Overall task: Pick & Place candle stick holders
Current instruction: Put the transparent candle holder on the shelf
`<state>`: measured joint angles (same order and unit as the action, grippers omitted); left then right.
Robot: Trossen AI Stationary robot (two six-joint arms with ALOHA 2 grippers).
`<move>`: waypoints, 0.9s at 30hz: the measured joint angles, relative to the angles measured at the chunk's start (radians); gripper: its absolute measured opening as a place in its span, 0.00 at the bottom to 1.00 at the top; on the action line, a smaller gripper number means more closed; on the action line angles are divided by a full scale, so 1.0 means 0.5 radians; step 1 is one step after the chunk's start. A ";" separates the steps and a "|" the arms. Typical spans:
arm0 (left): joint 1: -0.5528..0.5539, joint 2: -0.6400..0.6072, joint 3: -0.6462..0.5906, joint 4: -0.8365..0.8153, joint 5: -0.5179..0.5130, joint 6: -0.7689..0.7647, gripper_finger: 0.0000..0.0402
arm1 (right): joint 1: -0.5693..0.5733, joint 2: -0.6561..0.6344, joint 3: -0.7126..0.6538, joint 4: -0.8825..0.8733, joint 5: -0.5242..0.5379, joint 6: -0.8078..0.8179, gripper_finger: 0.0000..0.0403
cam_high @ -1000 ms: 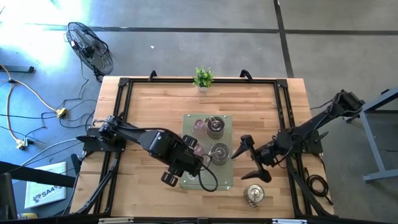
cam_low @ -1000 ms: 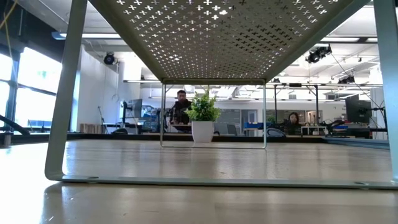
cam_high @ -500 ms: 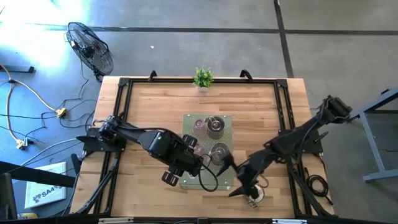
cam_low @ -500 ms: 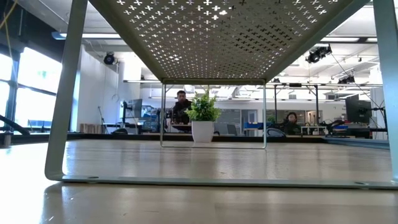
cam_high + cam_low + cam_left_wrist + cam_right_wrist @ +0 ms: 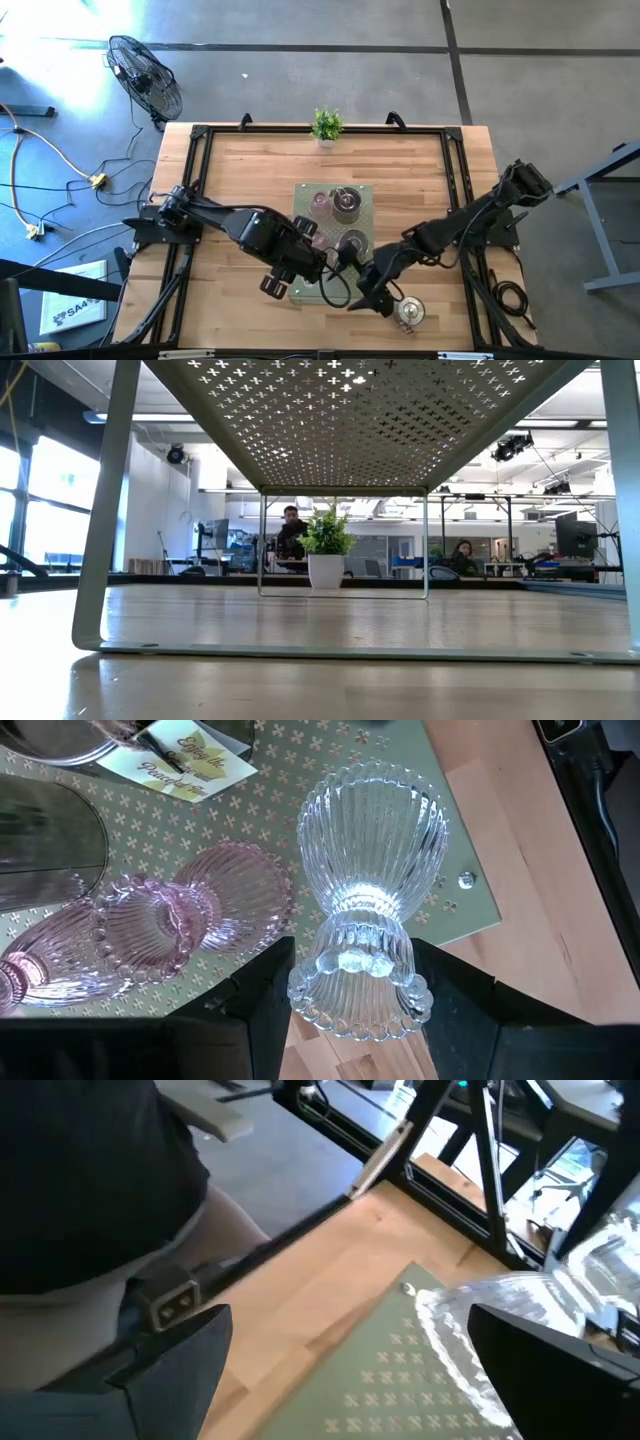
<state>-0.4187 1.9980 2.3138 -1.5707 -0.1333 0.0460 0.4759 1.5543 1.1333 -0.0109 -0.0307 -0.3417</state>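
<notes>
Above the perforated green tray (image 5: 361, 192) at the table's middle, a clear ribbed glass holder (image 5: 362, 910) is pinched by the left gripper (image 5: 352, 1005) at the near edge. Two pink glass holders (image 5: 180, 915) stand on the tray just beside it. The right gripper (image 5: 372, 296), fingers spread wide, is held close by, near a silvery holder (image 5: 408, 312) on the wood. A potted plant (image 5: 326, 125) is seen at the far edge.

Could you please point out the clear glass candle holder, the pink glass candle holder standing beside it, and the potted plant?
Clear glass candle holder (image 5: 365, 910), left wrist view, on its narrow ribbed waist.
Pink glass candle holder (image 5: 150, 925), left wrist view, on its beaded middle.
Potted plant (image 5: 326, 124), high view, on its green leaves.
</notes>
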 joint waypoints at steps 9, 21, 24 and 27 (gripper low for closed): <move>0.000 -0.001 0.000 -0.001 -0.013 0.002 0.44 | -0.025 0.027 -0.004 -0.031 0.000 -0.035 0.99; 0.000 -0.001 0.000 0.000 -0.015 -0.034 0.44 | 0.007 0.026 0.007 0.043 0.027 -0.083 0.99; 0.000 -0.001 0.000 -0.001 -0.016 -0.045 0.44 | 0.008 0.026 0.082 -0.050 0.172 -0.088 0.99; 0.000 -0.001 0.000 0.000 -0.016 -0.103 0.44 | 0.022 0.049 0.152 -0.142 0.287 -0.089 0.99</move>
<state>-0.4187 1.9976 2.3138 -1.5708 -0.1413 -0.0057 0.4868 1.5787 1.2094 -0.0817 0.1129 -0.3863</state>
